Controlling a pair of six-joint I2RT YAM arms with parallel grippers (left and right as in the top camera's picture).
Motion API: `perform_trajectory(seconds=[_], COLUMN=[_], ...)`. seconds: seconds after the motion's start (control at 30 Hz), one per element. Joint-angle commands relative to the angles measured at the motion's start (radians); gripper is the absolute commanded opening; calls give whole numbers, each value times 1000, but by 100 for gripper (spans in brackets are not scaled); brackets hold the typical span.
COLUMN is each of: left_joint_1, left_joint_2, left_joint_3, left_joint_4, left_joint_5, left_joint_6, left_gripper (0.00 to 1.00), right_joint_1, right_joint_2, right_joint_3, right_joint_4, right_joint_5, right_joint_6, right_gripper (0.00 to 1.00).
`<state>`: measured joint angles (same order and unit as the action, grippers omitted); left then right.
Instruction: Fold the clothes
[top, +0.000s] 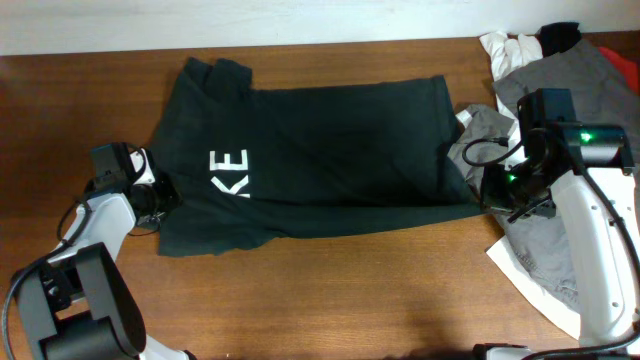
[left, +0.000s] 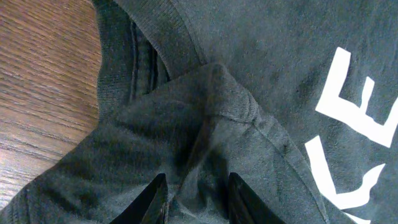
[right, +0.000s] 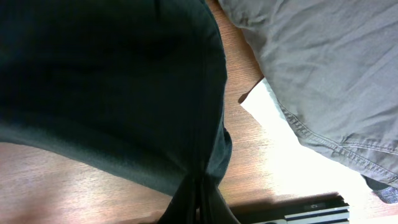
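A dark T-shirt (top: 330, 150) with white letters "KE" lies spread across the wooden table, folded lengthwise. My left gripper (top: 165, 197) is at the shirt's left edge near the sleeve. In the left wrist view its fingers (left: 198, 199) are part open around a raised ridge of the shirt's fabric (left: 249, 62). My right gripper (top: 487, 195) is at the shirt's lower right corner. In the right wrist view its fingers (right: 200, 202) are closed together on the shirt's hem (right: 93, 74), which hangs well above the table.
A pile of other clothes sits at the right: a grey garment (top: 560, 80), white cloth (top: 510, 50), a black piece (top: 560, 38) and a red piece (top: 622, 60). The grey garment (right: 329, 74) and white cloth (right: 280, 130) lie close beside my right gripper.
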<state>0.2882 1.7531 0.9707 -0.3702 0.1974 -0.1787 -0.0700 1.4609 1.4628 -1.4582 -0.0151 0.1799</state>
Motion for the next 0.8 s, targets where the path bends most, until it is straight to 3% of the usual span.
perform_trajectory(seconds=[0.0, 0.3, 0.33, 0.37, 0.6, 0.77], left_joint_1=[-23, -25, -25, -25, -24, 4], left_joint_2=[22, 64, 65, 64, 7, -146], left_joint_3=[-17, -21, -21, -20, 34, 137], left_joint_4=[0, 0, 3, 9, -58, -322], left_joint_5=[-11, -11, -11, -10, 123, 129], left_joint_6=[16, 16, 16, 16, 17, 17], left_gripper=[32, 20, 2, 0, 0, 0], right_joint_1=[4, 4, 4, 4, 4, 3], right_joint_2=[3, 3, 3, 3, 3, 2], right_joint_3=[-5, -5, -5, -5, -4, -4], right_joint_4=[1, 1, 1, 1, 18, 19], right_joint_5=[27, 27, 27, 27, 27, 27], right_joint_6=[2, 2, 2, 2, 2, 32], right_gripper=[4, 4, 4, 4, 4, 4])
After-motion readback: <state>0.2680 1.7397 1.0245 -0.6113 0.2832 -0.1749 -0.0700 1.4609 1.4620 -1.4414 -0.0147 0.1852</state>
